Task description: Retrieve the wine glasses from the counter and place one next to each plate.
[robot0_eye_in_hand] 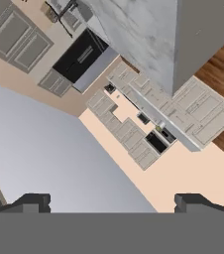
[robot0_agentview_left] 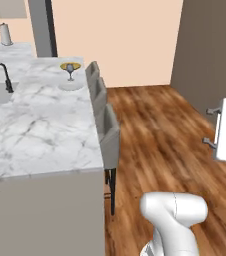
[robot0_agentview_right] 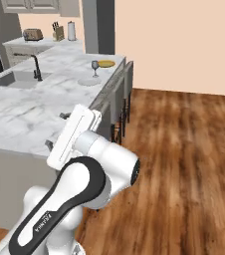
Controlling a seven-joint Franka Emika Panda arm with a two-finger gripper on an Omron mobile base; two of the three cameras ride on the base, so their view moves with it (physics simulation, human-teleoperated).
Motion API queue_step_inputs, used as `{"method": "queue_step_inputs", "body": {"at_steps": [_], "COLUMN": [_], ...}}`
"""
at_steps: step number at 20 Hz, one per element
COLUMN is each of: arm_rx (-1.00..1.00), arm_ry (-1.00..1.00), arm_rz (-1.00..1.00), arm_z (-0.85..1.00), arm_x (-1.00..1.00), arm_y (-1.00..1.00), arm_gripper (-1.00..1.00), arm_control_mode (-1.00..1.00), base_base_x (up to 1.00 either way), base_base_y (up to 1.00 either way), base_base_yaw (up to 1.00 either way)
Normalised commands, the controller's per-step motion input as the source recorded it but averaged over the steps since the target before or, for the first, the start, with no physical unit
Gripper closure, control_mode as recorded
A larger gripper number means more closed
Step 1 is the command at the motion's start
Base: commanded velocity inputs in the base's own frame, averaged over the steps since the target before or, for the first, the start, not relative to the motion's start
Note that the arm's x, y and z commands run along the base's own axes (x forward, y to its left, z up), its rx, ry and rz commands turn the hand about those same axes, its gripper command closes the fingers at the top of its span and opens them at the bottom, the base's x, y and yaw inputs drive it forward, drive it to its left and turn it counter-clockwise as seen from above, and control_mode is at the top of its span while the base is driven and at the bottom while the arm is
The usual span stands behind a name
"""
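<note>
Gripper: the gripper [robot0_eye_in_hand: 112, 201] had its dark fingertips [robot0_eye_in_hand: 33, 202] spread wide with nothing between them, aimed across the room at distant cabinets, not at any task item.
Arm: folded up close to the base, beside the near end of the island [robot0_agentview_right: 15, 119].
Done: one wine glass [robot0_agentview_right: 95, 68] stood upright on the far end of the island, just beside the white plate [robot0_agentview_right: 88, 81] and near the yellow-rimmed plate [robot0_agentview_right: 106, 63]; which plate it serves I could not tell.
Left: judging from this, a second glass was yet to be fetched and set by the other plate.
Right base view alone: the far counter [robot0_agentview_right: 20, 45] carrying a toaster [robot0_agentview_right: 33, 34]; no glass could be made out there.
Left base view: glass [robot0_agentview_left: 70, 70] and plates seen larger, with the stools [robot0_agentview_left: 107, 135] clearer.
</note>
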Motion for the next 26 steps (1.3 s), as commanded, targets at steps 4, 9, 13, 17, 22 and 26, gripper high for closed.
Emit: {"method": "queue_step_inputs", "body": {"at_steps": [4, 9, 13, 17, 22, 26], "arm_rx": [0.00, 0.00, 0.00, 0.00, 0.00, 0.00], "arm_ry": [0.00, 0.00, 0.00, 0.00, 0.00, 0.00], "arm_rz": [0.00, 0.00, 0.00, 0.00, 0.00, 0.00], "arm_z": [0.00, 0.00, 0.00, 0.00, 0.00, 0.00], "arm_x": [0.00, 0.00, 0.00, 0.00, 0.00, 0.00], "arm_y": [0.00, 0.00, 0.00, 0.00, 0.00, 0.00], "arm_gripper": [-1.00, -1.00, -1.00, -1.00, -1.00, -1.00], "arm_control_mode": [1.00, 1.00, 1.00, 1.00, 1.00, 1.00], "base_base_x": [-0.08, -0.18, -0.13, -0.11, -0.05, -0.04], "base_base_y": [1.00, 1.00, 1.00, 1.00, 1.00, 1.00], "base_base_yaw": [0.00, 0.00, 0.00, 0.00, 0.00, 0.00]}}
